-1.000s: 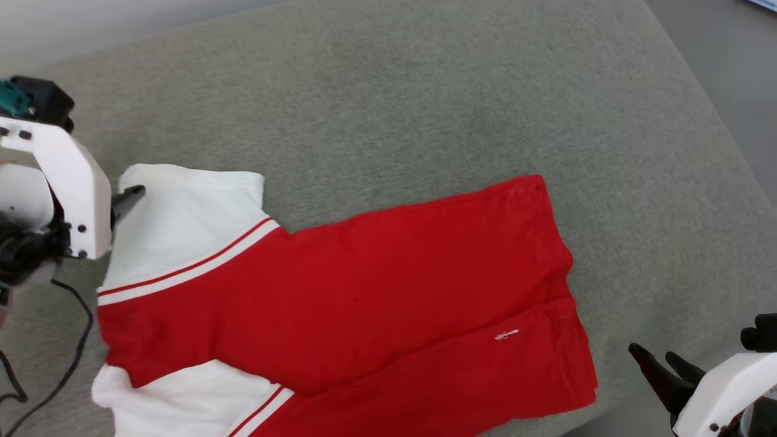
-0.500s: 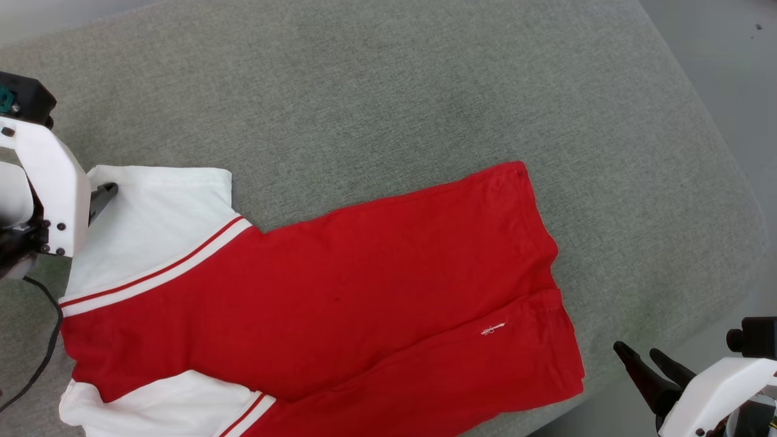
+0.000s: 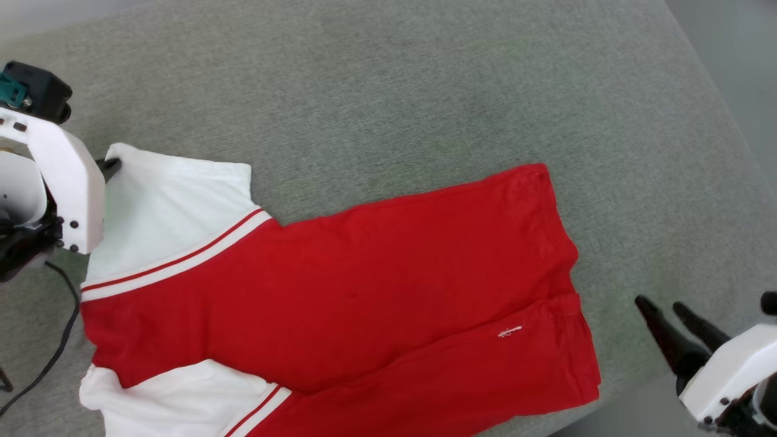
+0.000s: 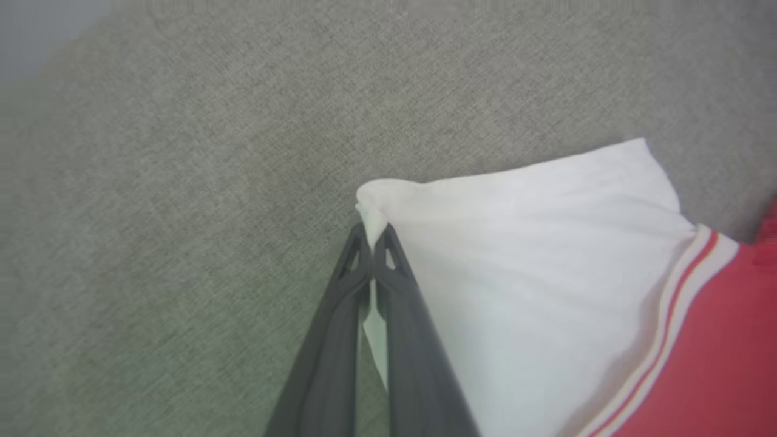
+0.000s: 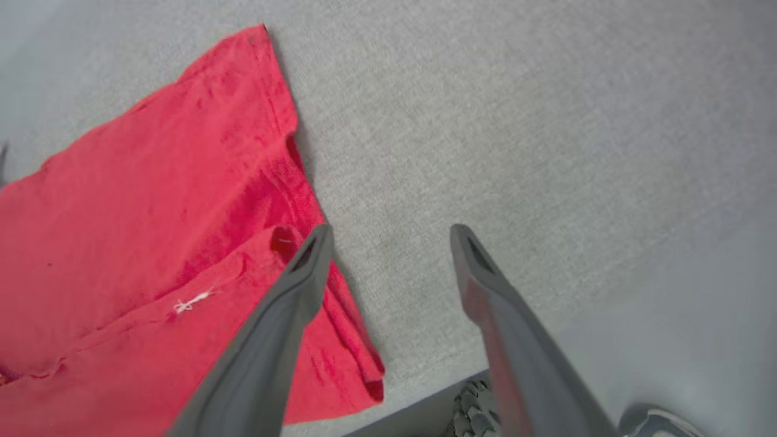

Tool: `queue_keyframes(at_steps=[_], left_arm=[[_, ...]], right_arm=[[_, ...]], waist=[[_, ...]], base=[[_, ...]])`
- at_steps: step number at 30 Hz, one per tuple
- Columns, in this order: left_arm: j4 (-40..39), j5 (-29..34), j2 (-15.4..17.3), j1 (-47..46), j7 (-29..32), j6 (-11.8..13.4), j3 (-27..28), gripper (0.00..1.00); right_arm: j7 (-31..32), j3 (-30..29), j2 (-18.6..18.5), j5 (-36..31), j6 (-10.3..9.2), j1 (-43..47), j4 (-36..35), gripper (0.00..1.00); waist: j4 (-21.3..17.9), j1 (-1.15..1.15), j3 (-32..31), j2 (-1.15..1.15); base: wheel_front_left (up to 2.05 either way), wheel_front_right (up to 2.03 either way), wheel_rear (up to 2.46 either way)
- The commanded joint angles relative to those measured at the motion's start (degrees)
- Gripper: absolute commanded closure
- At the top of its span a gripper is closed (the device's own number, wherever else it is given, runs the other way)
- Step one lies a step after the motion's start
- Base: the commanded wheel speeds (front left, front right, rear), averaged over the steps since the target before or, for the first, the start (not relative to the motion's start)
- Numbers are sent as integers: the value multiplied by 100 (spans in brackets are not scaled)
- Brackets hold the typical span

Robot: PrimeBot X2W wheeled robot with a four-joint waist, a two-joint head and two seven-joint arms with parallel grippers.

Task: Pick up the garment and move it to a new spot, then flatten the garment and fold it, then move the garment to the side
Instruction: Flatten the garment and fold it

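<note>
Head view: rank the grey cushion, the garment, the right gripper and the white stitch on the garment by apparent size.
1. grey cushion
2. garment
3. right gripper, likely nearer the camera and cut off by the frame edge
4. white stitch, plainly the smallest

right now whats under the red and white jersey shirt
The red jersey shirt with white sleeves lies on the grey woven cushion, which shows along its edges. Anything else beneath the cloth is covered.
</note>
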Motion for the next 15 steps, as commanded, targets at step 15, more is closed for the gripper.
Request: queue_keyframes(at_steps=[15], left_arm=[[-381, -173, -302, -153, -363, -144, -184, 100]], right_arm=[[358, 21, -2, -442, -3, -1986, 1259, 0]], waist=[[703, 0, -262, 0]], base=[[0, 0, 0]])
